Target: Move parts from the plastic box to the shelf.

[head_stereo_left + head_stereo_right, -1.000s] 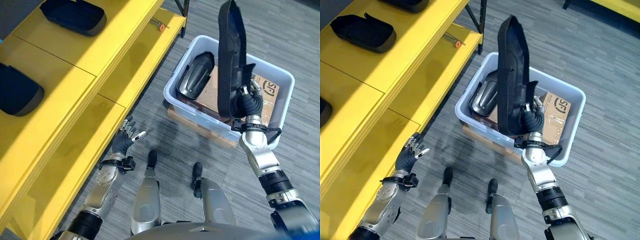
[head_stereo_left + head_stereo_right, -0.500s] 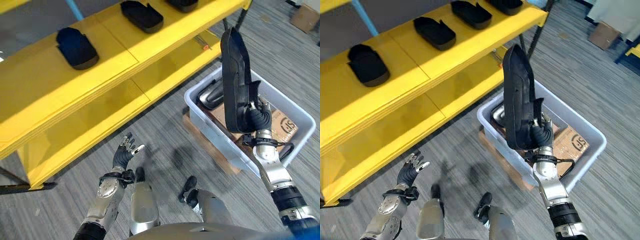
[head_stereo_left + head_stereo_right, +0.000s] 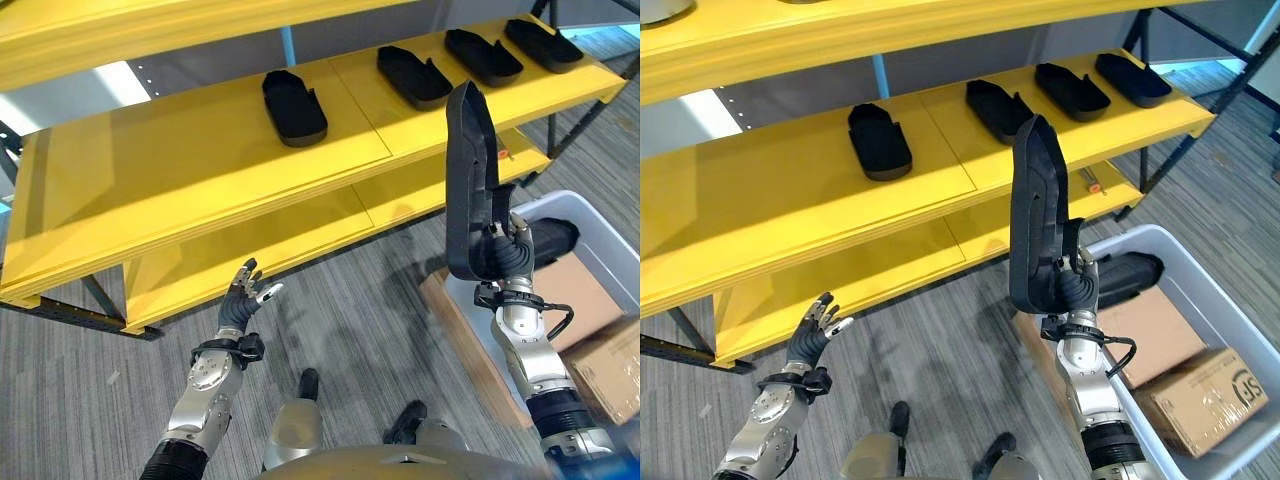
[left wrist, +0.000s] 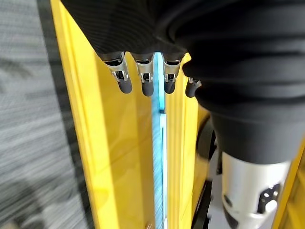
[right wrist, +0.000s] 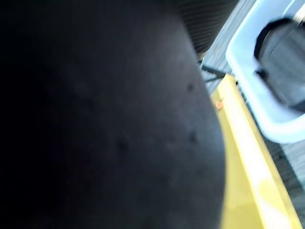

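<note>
Looking down, we see a yellow shelf [image 3: 790, 190] running across in front of us, its upper board carrying four black parts [image 3: 879, 140] laid in a row, well apart from one another, with a broad bare stretch of board at the left end. A lower yellow board [image 3: 250, 255] sits beneath it, and a small orange-tipped item [image 3: 1093, 186] lies on that lower level near the right end. A dark frame post [image 3: 1165, 165] slants down at the shelf's right end. To our right, on the grey carpet, stands the pale plastic box [image 3: 1200, 290]; inside it we see another dark part [image 3: 1130, 275] against the far wall and a brown cardboard carton [image 3: 1205, 395] toward the near corner.

Our right hand [image 3: 505, 255] is raised in front of the shelf, its fingers curled round the lower end of a long black part [image 3: 468, 180], which stands upright, its top reaching up in front of the shelf's upper board. In the right wrist view this part's dark surface [image 5: 105, 124] lies right against the camera, with the shelf edge and the box rim past it. The held part is above the left edge of the box and apart from the shelf.

Our left hand [image 3: 243, 300] is held low before the lower board, fingers spread and straight, holding nothing and touching nothing. In the left wrist view its fingers [image 4: 145, 81] point toward the yellow shelf edges.
</note>
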